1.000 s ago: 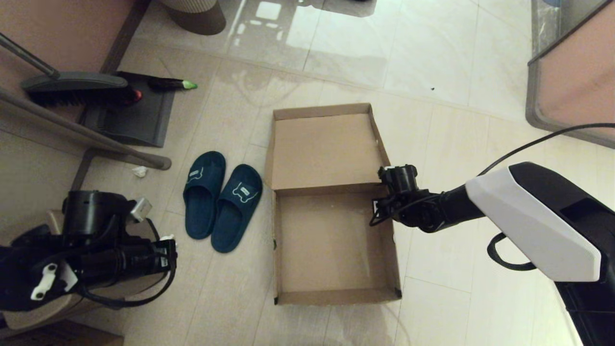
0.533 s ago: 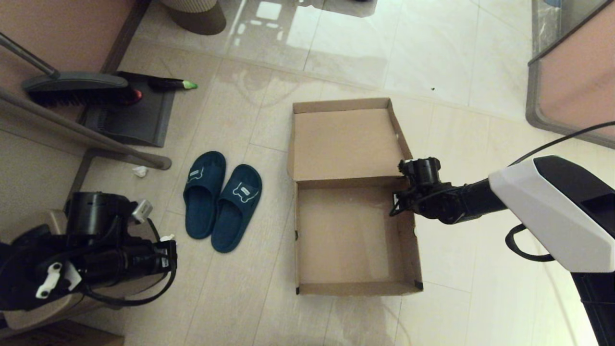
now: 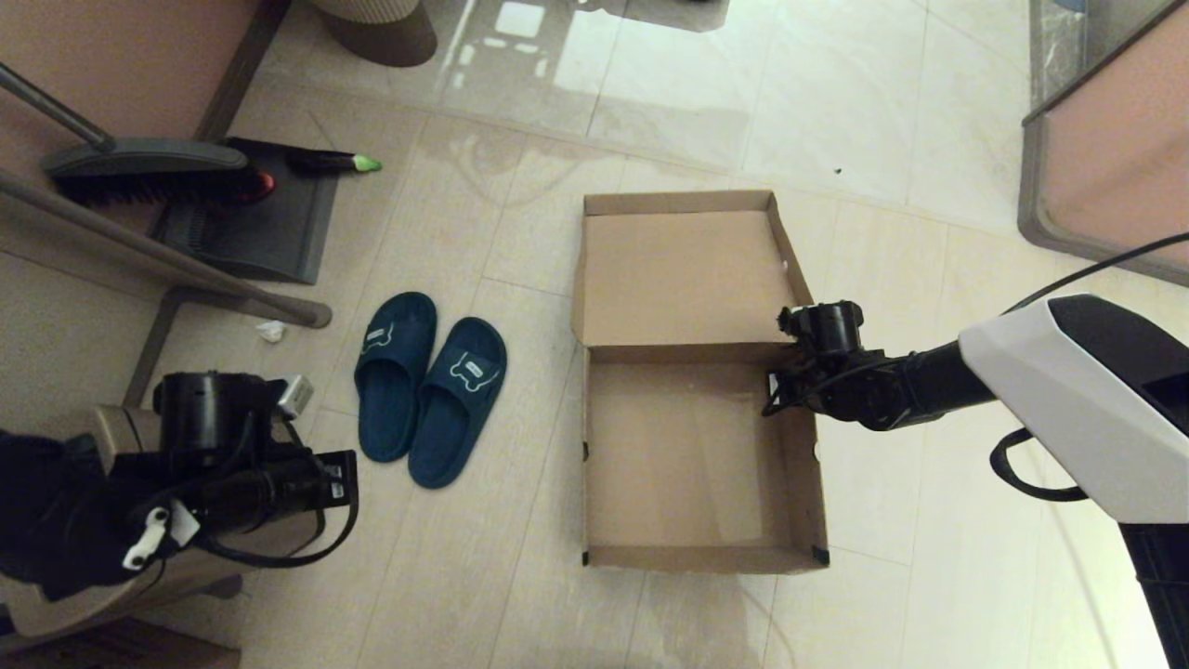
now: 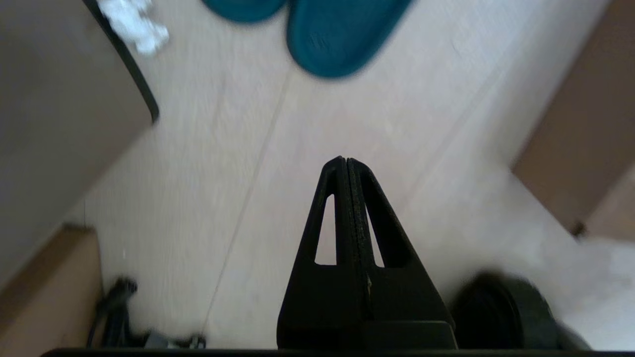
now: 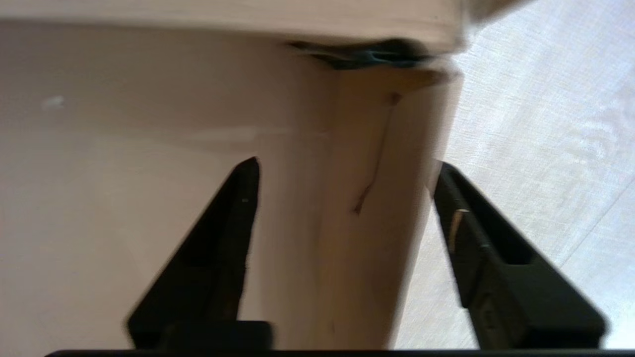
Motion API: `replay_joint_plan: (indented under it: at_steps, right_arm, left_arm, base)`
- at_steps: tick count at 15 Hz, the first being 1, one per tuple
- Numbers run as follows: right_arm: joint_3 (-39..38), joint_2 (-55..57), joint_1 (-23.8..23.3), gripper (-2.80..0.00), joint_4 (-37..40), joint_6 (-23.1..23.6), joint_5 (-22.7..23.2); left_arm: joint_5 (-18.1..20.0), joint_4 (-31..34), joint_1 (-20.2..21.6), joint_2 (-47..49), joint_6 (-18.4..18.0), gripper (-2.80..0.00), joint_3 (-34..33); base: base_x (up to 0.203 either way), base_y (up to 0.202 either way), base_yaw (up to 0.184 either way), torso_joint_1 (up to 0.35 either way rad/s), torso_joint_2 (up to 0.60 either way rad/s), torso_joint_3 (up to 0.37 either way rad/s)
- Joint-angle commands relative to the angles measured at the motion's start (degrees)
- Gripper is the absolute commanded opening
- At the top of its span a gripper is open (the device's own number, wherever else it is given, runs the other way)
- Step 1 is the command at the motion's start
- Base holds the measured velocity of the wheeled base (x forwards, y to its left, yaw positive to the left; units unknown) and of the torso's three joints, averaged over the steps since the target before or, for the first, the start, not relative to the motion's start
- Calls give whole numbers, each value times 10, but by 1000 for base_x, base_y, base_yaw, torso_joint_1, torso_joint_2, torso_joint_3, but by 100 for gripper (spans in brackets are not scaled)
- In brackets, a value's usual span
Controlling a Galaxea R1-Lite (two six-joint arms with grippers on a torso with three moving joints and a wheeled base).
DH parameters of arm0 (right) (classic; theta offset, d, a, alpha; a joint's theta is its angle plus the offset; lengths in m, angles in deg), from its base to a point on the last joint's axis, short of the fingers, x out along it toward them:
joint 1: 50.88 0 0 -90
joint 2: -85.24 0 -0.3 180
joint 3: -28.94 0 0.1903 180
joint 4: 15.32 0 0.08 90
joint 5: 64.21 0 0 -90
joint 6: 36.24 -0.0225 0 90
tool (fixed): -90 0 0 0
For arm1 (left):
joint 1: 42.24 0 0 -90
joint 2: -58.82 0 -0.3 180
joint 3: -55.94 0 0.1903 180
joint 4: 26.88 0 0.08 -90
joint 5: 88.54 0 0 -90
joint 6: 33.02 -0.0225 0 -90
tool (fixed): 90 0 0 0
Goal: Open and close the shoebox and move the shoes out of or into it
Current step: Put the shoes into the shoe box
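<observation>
The shoebox (image 3: 706,557) lies open on the floor, empty, with its lid flap (image 3: 683,279) folded flat away from me. My right gripper (image 3: 778,388) is at the box's right wall near the hinge. In the right wrist view it (image 5: 347,163) is open and straddles that cardboard wall (image 5: 347,238), one finger inside the box and one outside. The navy shoes (image 3: 432,390) sit side by side on the floor left of the box. My left gripper (image 4: 345,161) is shut on nothing, low at the left, with both shoes (image 4: 342,39) ahead of it.
A broom (image 3: 149,172) and dustpan (image 3: 260,223) lie at the back left by a slanted metal bar (image 3: 158,255). A trash bin (image 3: 376,28) stands at the far top. A crumpled white scrap (image 3: 270,331) lies near the shoes. Furniture (image 3: 1105,158) stands at the right.
The shoebox has slid to the right across the floor together with my right gripper. My left arm has shifted slightly to the right. The shoes have not moved.
</observation>
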Motion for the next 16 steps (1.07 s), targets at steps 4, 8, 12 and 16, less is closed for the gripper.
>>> replay_joint_plan:
  at_steps: [4,8,12,16]
  right_arm:
    - [-26,-68,1,0,0,1,5]
    - [-50,-143,7,0,34,-3,6]
    - [-75,-177,8,0,39,-5,1]
    - [-103,-195,8,0,35,-7,1]
  left_arm:
    - [8,-221,29,193,-42,-280,31]
    - [19,-323,41,298,-82,-280,123]
    - [33,-319,39,317,-83,-280,175]
    - [31,-322,40,342,-85,-280,222]
  base:
    - [0,0,0,0,0,0]
    - [0,0,0,0,0,0]
    - [0,0,0,0,0,0]
    - [0,0,0,0,0,0]
